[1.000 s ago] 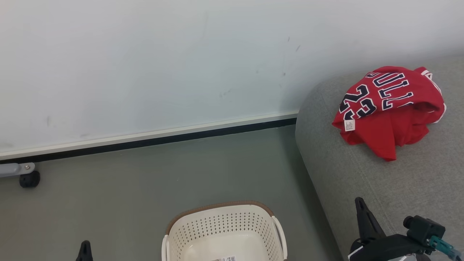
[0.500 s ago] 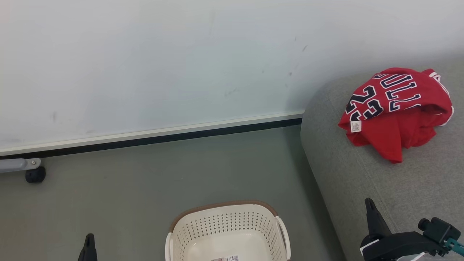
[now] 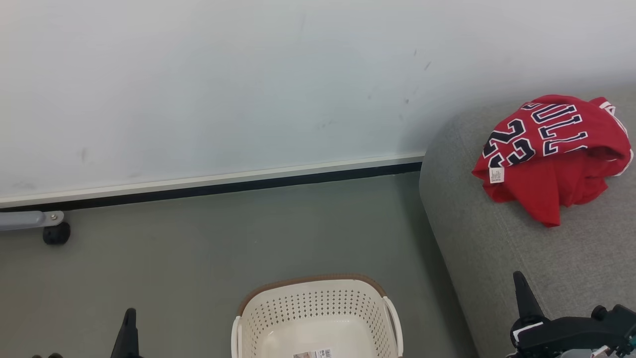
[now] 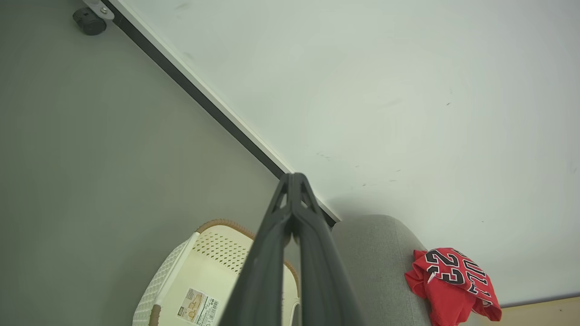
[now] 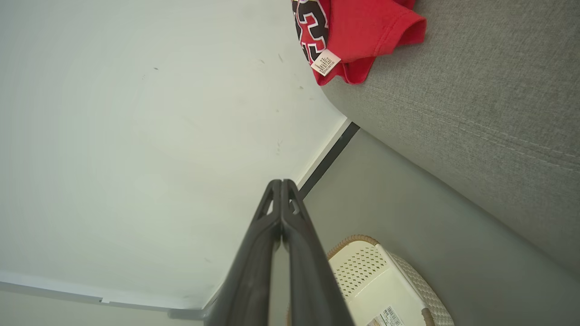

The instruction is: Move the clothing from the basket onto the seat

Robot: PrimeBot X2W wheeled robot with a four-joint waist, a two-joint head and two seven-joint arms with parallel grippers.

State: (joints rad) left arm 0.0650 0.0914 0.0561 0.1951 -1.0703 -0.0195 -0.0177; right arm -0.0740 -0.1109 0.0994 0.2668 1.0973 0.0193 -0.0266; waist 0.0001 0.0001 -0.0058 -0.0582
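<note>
The red clothing [image 3: 554, 159], a jersey with navy number 23 over a plain red piece, lies bunched on the grey seat [image 3: 497, 258] at the right; it also shows in the wrist views [image 4: 453, 285] [image 5: 353, 31]. The cream basket [image 3: 318, 318] with brown rim stands on the floor at bottom centre, with just a paper label on its bottom. My left gripper [image 3: 129, 318] is shut at the lower left, holding nothing; its fingers meet at the tip [image 4: 293, 179]. My right gripper [image 3: 519, 281] is shut over the seat's front edge, well below the clothing, tips together [image 5: 281, 183].
A pale wall with a white-and-black skirting [image 3: 213, 186] runs behind the grey floor. A grey bracket with a black caster [image 3: 55, 233] sits at the far left by the wall. Basket [image 4: 195, 280] [image 5: 380, 285] and seat [image 4: 376, 271] [image 5: 476, 113] stand close together.
The whole picture has shifted rightward, so the camera has turned left a little. Both grippers stay shut and hold their places; clothing and basket have not moved.
</note>
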